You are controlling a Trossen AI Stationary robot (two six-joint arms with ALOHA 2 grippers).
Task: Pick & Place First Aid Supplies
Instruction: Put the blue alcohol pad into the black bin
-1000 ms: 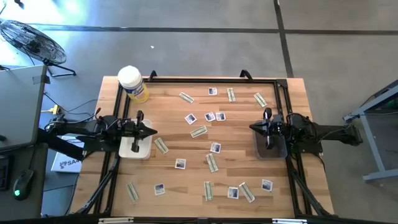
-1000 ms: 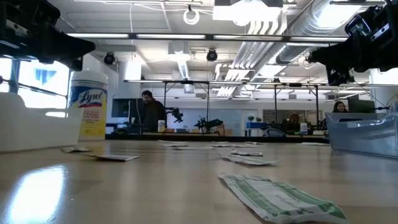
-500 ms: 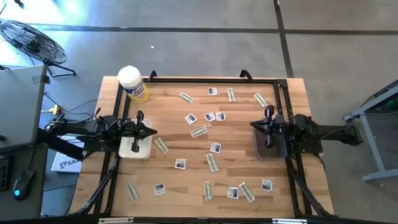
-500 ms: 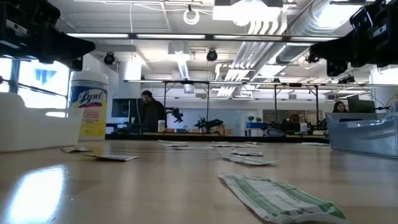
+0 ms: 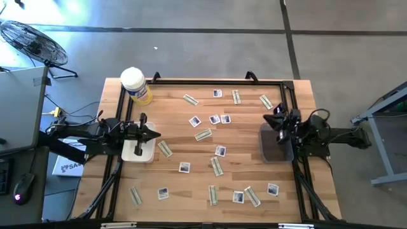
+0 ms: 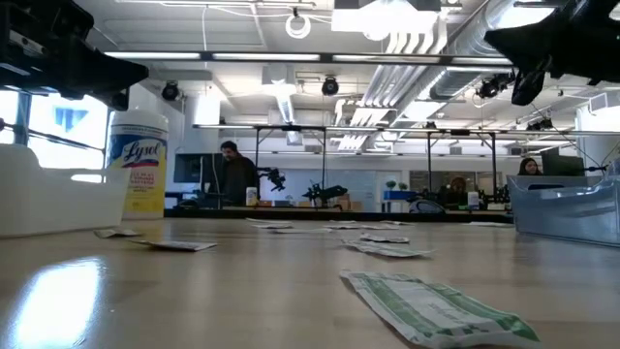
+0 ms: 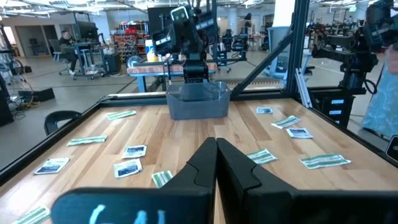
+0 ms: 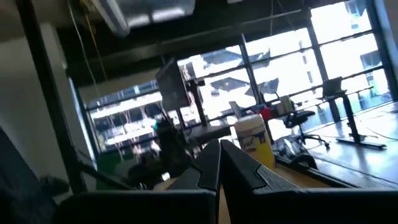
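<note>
Supplies: the white square packets (image 5: 214,119) and greenish-tan strips (image 5: 203,135) lie scattered flat over the bench (image 5: 172,127), most from the centre out to 12 o'clock and along the 6 o'clock edge in the high view; none is stacked or held.
Nearest strip: in the low view one wrapped strip (image 6: 431,308) lies flat right in front of the camera, apart from the rest.
Grey bin: a clear grey bin (image 5: 275,143) sits at 3 o'clock on the bench; no packet shows in it in the high view, and the left wrist view (image 7: 198,102) shows no packet in it either.
White tray: a pale tray (image 5: 138,150) sits at 9 o'clock, under the left arm; the part that shows holds no packets.
Right tool: the right tool (image 5: 276,118) is closed on nothing, raised over the bin's 12 o'clock end and pointing up off the bench; its fingers (image 8: 219,163) meet tip to tip in its own wrist view.
Left tool: the left tool (image 5: 154,135) is closed and empty, level over the tray at 9 o'clock, fingers (image 7: 214,163) pressed together.
Other: a yellow canister (image 5: 136,86) with a white lid stands at 10 o'clock, well apart from the packets.
Progress: by the look of it nothing is placed yet; every packet seen is still loose on the bench, so the whole sorting job remains.
</note>
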